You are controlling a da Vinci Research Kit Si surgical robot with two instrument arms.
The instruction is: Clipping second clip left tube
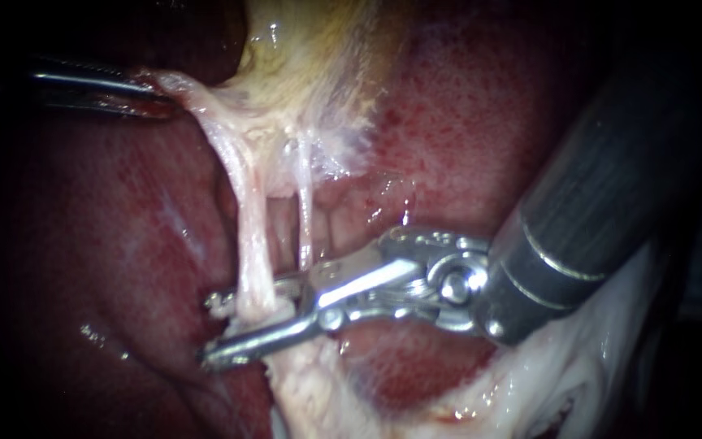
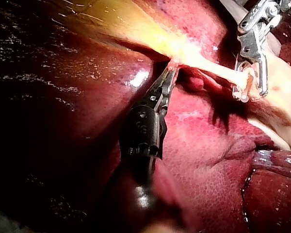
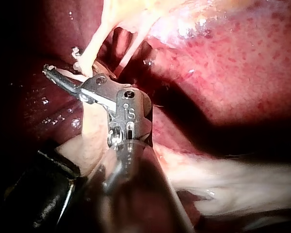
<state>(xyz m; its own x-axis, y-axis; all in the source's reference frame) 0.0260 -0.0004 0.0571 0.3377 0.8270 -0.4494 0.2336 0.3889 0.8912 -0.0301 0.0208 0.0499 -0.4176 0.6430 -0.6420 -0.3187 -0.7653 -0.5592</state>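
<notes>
Dark-red liver (image 1: 465, 122), wet and finely speckled, fills the field; no counter is in view. Yellowish gallbladder (image 1: 318, 49) lies above the left tube (image 1: 249, 236), the landmark for everything below.

- Left tube: pale and taut. It runs from the gallbladder's lower edge down to whitish fatty tissue (image 1: 318, 398).
- Thinner strand (image 1: 305, 203): just beside the left tube, on its right, not touching.
- Right instrument (image 1: 213, 329): pincer parted, one jaw on each side of the left tube low on its length, with a gap visible between them. The right wrist view shows the same straddle.
- Left instrument (image 1: 152, 96): up and left of the left tube. Pincer is clamped narrow on pale tissue (image 1: 180, 85) at the tube's upper end, which is pulled out sideways.
</notes>
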